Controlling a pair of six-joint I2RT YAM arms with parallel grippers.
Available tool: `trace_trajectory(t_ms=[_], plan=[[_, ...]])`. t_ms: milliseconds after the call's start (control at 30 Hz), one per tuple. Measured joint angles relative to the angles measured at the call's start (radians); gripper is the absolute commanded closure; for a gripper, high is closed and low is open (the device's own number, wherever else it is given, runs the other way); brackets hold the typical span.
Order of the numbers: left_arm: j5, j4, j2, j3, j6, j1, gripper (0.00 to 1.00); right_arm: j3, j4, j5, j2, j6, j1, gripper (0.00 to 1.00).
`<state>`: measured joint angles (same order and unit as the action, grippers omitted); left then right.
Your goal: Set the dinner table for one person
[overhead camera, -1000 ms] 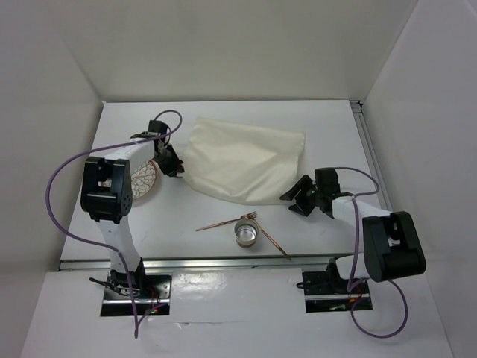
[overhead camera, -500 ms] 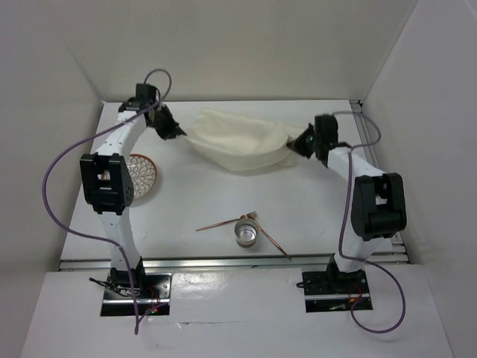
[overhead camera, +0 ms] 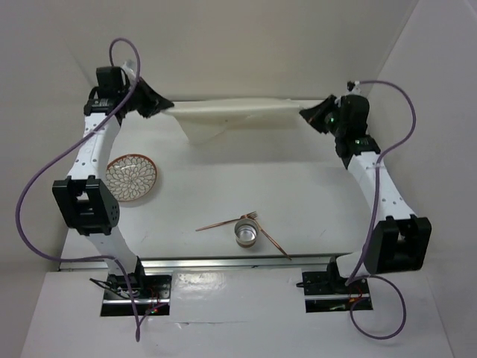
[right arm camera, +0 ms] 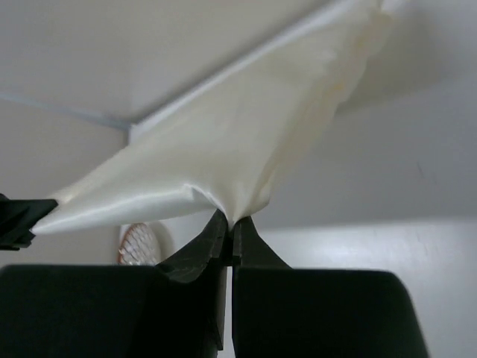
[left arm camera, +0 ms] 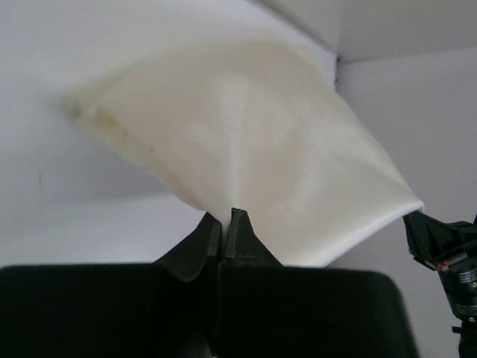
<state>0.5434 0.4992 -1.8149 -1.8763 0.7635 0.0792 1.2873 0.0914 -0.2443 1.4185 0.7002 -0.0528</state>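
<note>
The table (overhead camera: 298, 186) fills the middle of the top view, white and flat. Over its far part, across the upper frame, the cloth (overhead camera: 231, 112) is held stretched in the air. One corner is pinched in the closed left gripper (overhead camera: 165, 107) at upper left, another clamped tight in the right gripper (overhead camera: 304, 113) at upper right. A plate (overhead camera: 130, 178) is seen at left, and a cup (overhead camera: 247, 232) at lower centre with a fork (overhead camera: 227, 221) just beside it.

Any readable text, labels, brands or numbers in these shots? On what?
No text can be read anywhere.
Small red-and-white mark on the right pincer, left wrist view: too blurred to read.
Plate: pattern only, no words.
Cloth and cup: blank.
</note>
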Motion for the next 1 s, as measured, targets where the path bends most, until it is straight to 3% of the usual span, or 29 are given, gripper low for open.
trace_trajectory(t_ms=[133,167,200,233,267,333,400,467,533,600,633,667,700,767,867,900,933,1000], plan=[[0.014,-0.046,0.085,0.359,-0.010,-0.006,1.00,-0.308,0.030,0.002,-0.137,0.013,0.000,1.00],[0.013,-0.038,0.094,0.433,-0.015,-0.011,0.82,-0.397,0.053,0.002,-0.174,0.014,0.000,1.00],[0.010,-0.051,0.108,0.512,-0.033,-0.016,0.59,-0.473,0.067,0.002,-0.208,0.019,0.000,0.71],[0.006,-0.037,0.118,0.572,-0.051,-0.020,0.44,-0.540,0.099,0.002,-0.239,0.028,-0.001,0.49],[-0.003,-0.014,0.130,0.633,-0.068,-0.023,0.18,-0.597,0.137,0.005,-0.267,0.033,-0.002,0.34],[-0.020,0.039,0.152,0.704,-0.094,-0.032,0.08,-0.670,0.208,0.018,-0.317,0.035,-0.002,0.13],[-0.041,0.085,0.176,0.724,-0.113,-0.033,0.06,-0.693,0.269,0.034,-0.363,0.033,-0.002,0.08],[-0.073,0.125,0.202,0.703,-0.137,-0.032,0.08,-0.682,0.301,0.055,-0.400,0.031,-0.002,0.07],[-0.108,0.165,0.219,0.644,-0.155,-0.032,0.21,-0.644,0.335,0.078,-0.414,0.027,-0.002,0.06],[-0.148,0.176,0.237,0.574,-0.171,-0.035,0.48,-0.588,0.361,0.102,-0.414,0.025,-0.002,0.06],[-0.167,0.179,0.249,0.551,-0.179,-0.037,0.68,-0.565,0.373,0.111,-0.413,0.023,-0.002,0.06],[-0.188,0.179,0.266,0.541,-0.187,-0.040,0.75,-0.543,0.386,0.118,-0.413,0.023,-0.002,0.10],[-0.204,0.182,0.283,0.541,-0.197,-0.044,0.78,-0.526,0.395,0.125,-0.412,0.023,-0.002,0.26],[-0.231,0.184,0.320,0.582,-0.213,-0.060,0.66,-0.510,0.418,0.125,-0.407,0.023,-0.002,0.41],[-0.248,0.188,0.360,0.719,-0.212,-0.090,0.33,-0.520,0.462,0.102,-0.396,0.041,-0.002,0.67],[-0.249,0.197,0.363,0.770,-0.208,-0.098,0.31,-0.534,0.471,0.092,-0.396,0.049,-0.002,0.72],[-0.250,0.193,0.364,0.822,-0.200,-0.108,0.30,-0.556,0.477,0.083,-0.397,0.058,-0.002,0.72],[-0.252,0.201,0.364,0.907,-0.182,-0.125,0.30,-0.599,0.505,0.078,-0.402,0.087,-0.002,0.63]])
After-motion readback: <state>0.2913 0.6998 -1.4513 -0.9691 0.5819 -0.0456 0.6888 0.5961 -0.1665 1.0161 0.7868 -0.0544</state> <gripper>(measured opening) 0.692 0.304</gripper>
